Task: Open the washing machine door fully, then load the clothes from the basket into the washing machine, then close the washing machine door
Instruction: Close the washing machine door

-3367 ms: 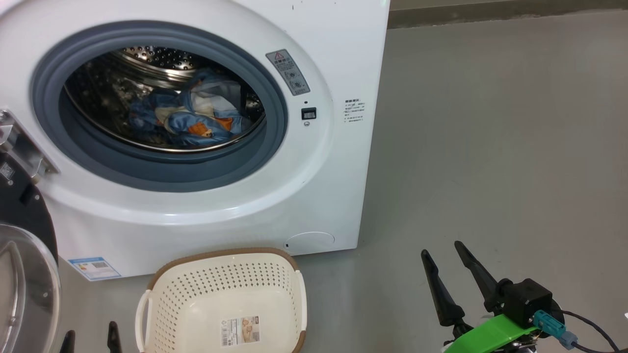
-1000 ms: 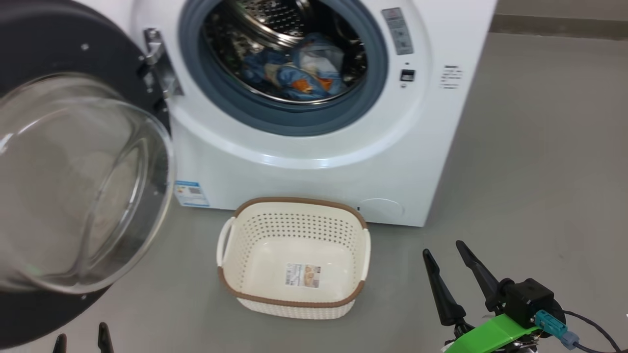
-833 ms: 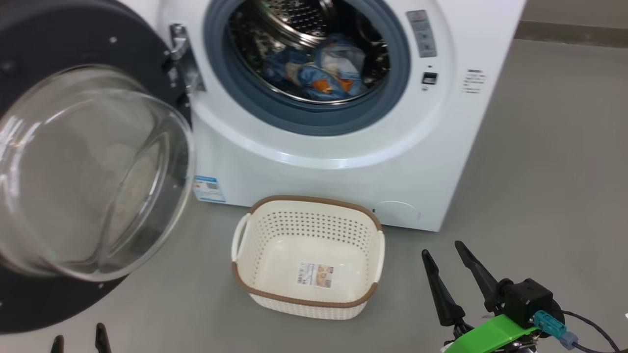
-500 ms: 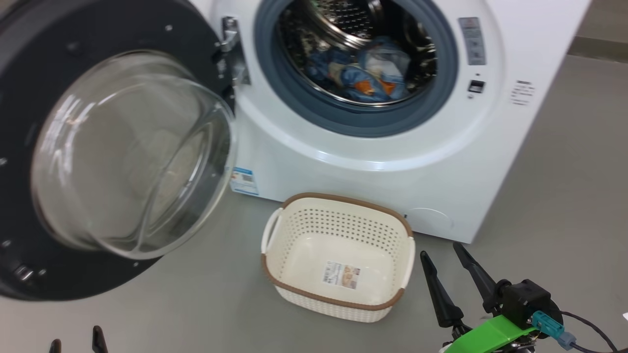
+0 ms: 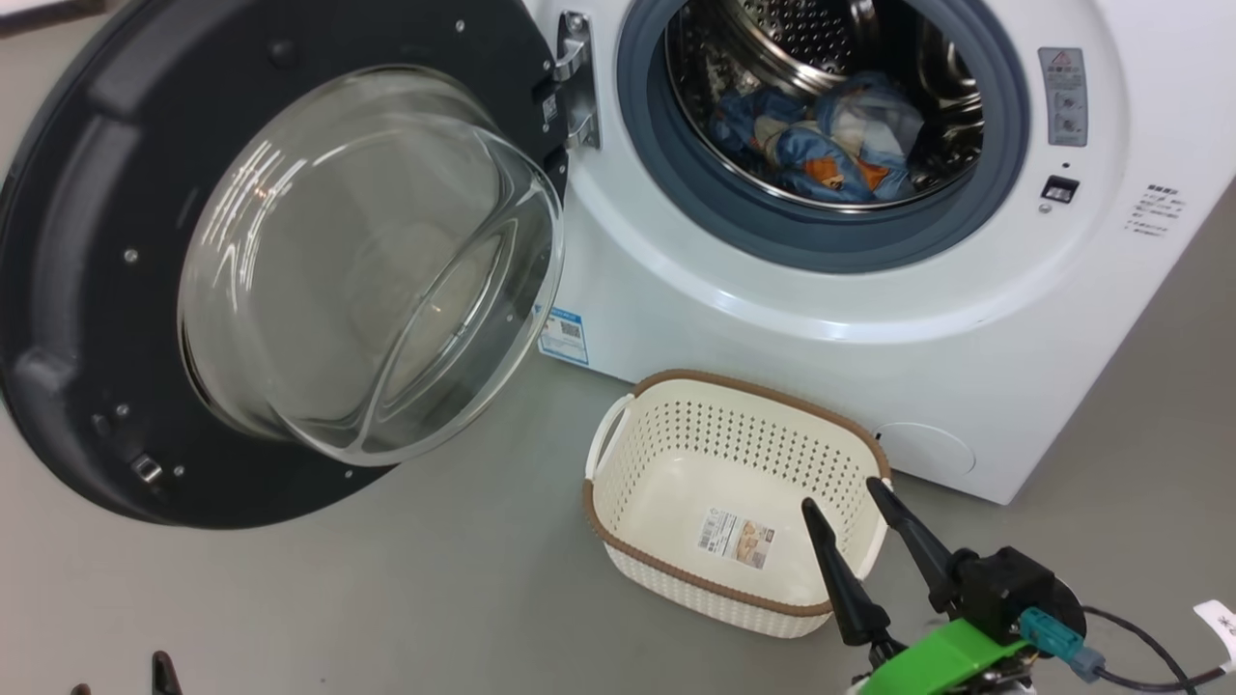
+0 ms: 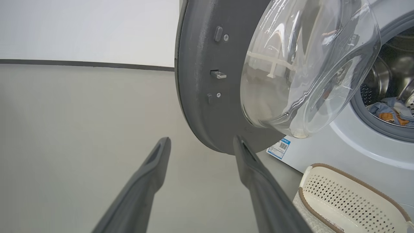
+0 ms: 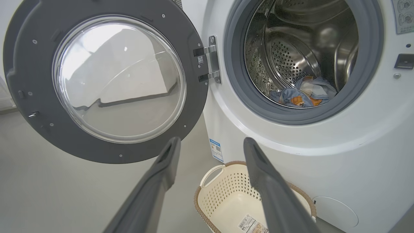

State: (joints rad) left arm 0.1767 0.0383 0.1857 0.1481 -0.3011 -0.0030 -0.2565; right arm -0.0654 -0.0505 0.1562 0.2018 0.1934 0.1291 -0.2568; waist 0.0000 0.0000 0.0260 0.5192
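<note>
The washing machine point(image 5: 772, 319) stands with its round black door point(image 5: 87, 241) swung wide to the left, glass bowl facing out. Light blue clothes point(image 5: 821, 135) lie inside the steel drum. On the floor in front stands the cream basket point(image 5: 676, 384), with only a label sticker on its bottom. My right gripper point(image 5: 840, 492) is open, its tips in front of the basket's right rim. At the bottom left my left gripper point(image 5: 116, 676) peeks in. In the left wrist view the open left gripper point(image 6: 201, 139) points at the door's point(image 6: 200, 97) lower edge. The right gripper point(image 7: 212, 139) stands open, with the basket point(image 7: 226, 194) below.
Grey floor spreads to the left and front of the machine. A blue energy sticker point(image 5: 563, 335) and a round flap point(image 5: 922, 449) mark the machine's lower front. A pale wall with a dark skirting line point(image 6: 81, 63) runs behind the door.
The head camera has swung left, so the machine and basket shifted right in the picture and the whole door came into view. Both grippers stay open.
</note>
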